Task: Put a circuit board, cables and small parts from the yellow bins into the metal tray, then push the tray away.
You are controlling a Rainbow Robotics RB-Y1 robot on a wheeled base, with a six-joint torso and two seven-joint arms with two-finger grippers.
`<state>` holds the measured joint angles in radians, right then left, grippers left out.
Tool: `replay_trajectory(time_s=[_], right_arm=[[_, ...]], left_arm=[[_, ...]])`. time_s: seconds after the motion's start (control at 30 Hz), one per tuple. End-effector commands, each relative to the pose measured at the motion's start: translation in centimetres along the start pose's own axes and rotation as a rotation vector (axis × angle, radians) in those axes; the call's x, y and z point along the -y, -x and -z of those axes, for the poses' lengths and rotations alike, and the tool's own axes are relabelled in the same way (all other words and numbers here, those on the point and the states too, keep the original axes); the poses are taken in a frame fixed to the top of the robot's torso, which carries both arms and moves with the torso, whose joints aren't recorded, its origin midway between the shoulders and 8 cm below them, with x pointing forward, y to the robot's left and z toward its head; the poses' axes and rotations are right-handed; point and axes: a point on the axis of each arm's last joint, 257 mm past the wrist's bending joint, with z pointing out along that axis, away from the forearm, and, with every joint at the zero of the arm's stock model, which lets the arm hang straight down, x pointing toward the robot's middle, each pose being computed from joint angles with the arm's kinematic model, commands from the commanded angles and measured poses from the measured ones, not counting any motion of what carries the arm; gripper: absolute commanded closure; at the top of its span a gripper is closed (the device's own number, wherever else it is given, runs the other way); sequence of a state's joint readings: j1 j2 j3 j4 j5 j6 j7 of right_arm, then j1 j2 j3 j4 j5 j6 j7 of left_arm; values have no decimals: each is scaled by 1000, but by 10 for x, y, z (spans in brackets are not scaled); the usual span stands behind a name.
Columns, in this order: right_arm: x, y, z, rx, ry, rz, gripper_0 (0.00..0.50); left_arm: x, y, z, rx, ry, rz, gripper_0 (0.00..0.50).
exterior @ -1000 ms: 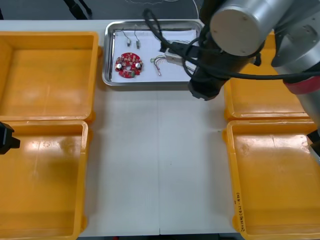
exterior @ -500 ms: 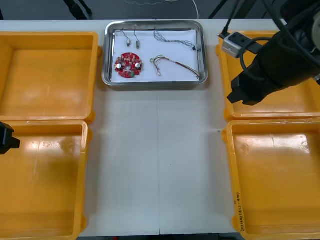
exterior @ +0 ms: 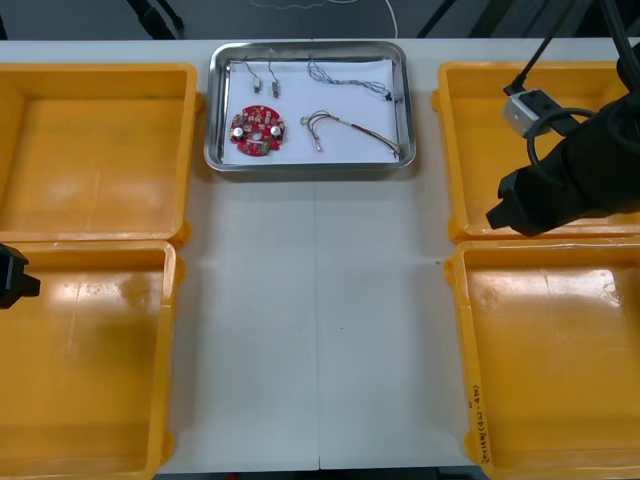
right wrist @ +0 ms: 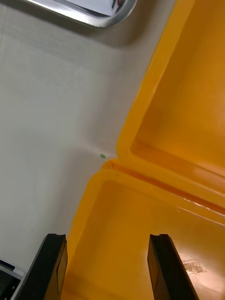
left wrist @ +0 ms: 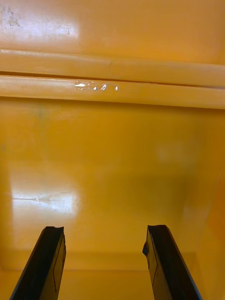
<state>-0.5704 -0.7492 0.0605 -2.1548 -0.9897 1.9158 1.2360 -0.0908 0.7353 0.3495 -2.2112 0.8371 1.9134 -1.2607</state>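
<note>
Circuit board [exterior: 257, 130], cables [exterior: 345, 125], small parts [exterior: 272, 80] are logged inside metal tray [exterior: 212, 110]. Right gripper [right wrist: 107, 239] (right of tray, over yellow bins [exterior: 470, 130]) and left gripper [left wrist: 104, 232] (parked left) are held open, empty. Tray could be skewed by an off-centre push.

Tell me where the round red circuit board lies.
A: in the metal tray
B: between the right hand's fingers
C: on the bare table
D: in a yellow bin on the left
A: the circuit board lies on the white inside of the metal tray, near its left wall.
</note>
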Motion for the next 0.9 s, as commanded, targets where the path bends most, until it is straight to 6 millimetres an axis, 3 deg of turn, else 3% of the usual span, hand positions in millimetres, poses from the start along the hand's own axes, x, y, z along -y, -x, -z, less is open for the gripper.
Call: replay_trajectory(time_s=[0.03, 0.3, 0.53, 0.7, 0.9], right_arm=[[40, -28, 17, 6, -87, -87, 0], [73, -69, 17, -39, -157, -165, 0], [92, -88, 13, -52, -239, -215, 0], [95, -94, 8, -60, -250, -236, 0], [85, -93, 2, -55, -216, -256, 0]], left_arm=[[-6, 0, 8, 6, 30, -114, 0], [-6, 0, 8, 6, 30, -114, 0], [-6, 0, 8, 6, 30, -114, 0], [-6, 0, 8, 6, 30, -114, 0], [-6, 0, 8, 6, 30, -114, 0]])
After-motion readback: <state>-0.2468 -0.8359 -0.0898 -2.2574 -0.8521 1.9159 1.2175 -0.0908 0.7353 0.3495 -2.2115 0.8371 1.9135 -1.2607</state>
